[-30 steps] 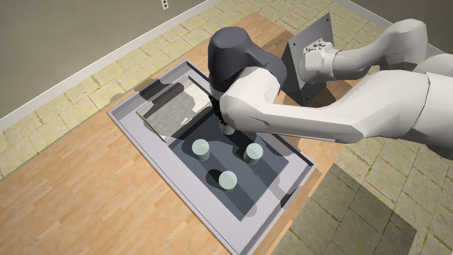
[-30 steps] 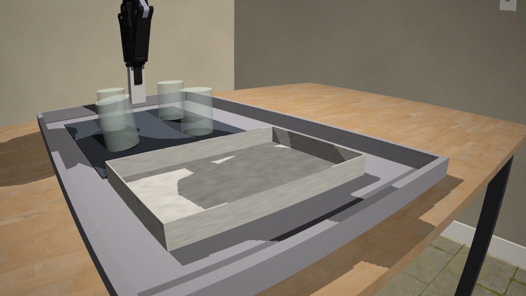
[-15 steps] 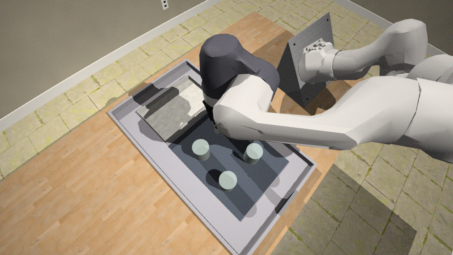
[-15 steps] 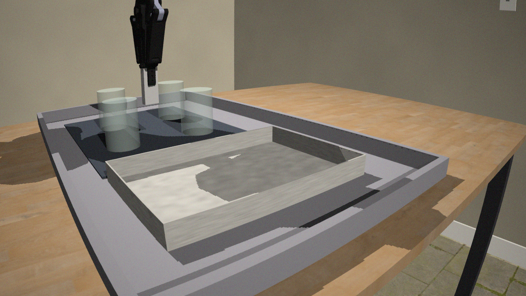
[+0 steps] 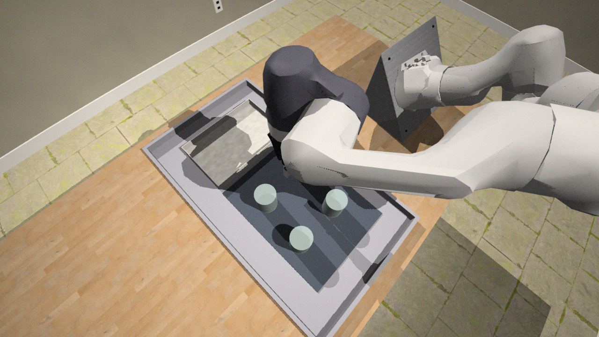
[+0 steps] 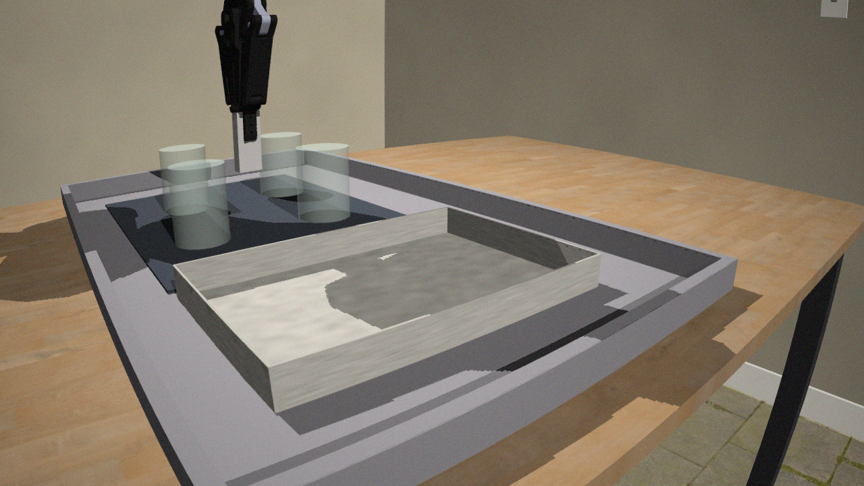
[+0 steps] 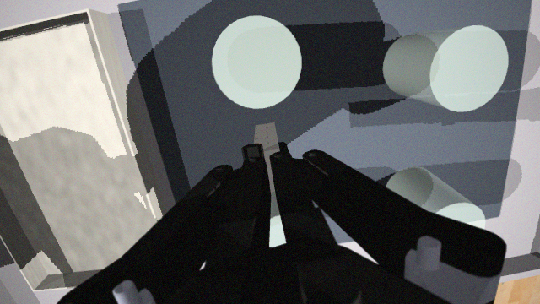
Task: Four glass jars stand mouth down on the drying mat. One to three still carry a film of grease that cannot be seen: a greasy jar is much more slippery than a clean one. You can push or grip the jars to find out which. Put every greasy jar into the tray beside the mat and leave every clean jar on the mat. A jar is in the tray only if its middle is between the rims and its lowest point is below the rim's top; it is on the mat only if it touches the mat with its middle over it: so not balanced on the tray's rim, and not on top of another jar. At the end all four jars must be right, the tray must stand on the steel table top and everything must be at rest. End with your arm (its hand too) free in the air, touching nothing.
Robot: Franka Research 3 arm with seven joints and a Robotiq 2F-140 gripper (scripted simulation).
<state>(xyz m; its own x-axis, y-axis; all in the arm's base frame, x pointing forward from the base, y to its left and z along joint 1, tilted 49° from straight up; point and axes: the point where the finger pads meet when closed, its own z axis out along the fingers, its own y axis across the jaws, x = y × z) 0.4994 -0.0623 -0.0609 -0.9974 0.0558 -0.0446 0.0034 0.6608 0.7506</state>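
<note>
Could easily topple the nearest jar (image 6: 202, 205) (image 7: 256, 62), just beyond the tips of the gripper (image 6: 247, 160) (image 7: 267, 139), by pushing too high on its wall. Seems a likely spot for a push test, judging by the fully closed jaws, with nothing held between them. Can't tell from here about contact with that glass. (Can't tell greasy from clean by looking, either.) Might shove a jar off the mat (image 5: 351, 222) (image 6: 150, 241) (image 7: 190, 42) by pressing on too long, or misjudge the grease by reading a tilt as a slide. Would risk a slip later, too, from lifting a slick one with a weak grip.

Counting all four, see every jar upright on the mat: besides the nearest, a second jar (image 5: 265, 196) (image 6: 322, 181) (image 7: 278, 231) on the opposite side of the jaws, plus a third jar (image 5: 335, 201) (image 6: 181, 156) (image 7: 469, 68) and a fourth jar (image 5: 301, 238) (image 6: 281, 163) (image 7: 460, 213) on the side away from the tray (image 5: 226, 159) (image 6: 435, 338) (image 7: 63, 93). Watch the tray wall, standing in the way of any low carry from the jaws, and the arm (image 5: 389, 167), hiding the nearest jar from above.

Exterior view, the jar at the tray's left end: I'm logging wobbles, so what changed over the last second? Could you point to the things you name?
The glass jar (image 6: 202, 223) (image 7: 256, 62) went from leaning left to upright. The shut gripper (image 6: 248, 171) (image 7: 267, 139) moved right, away from it. Nothing was grasped. The tray (image 5: 234, 144) (image 6: 453, 344) (image 7: 63, 177) stayed put.
</note>
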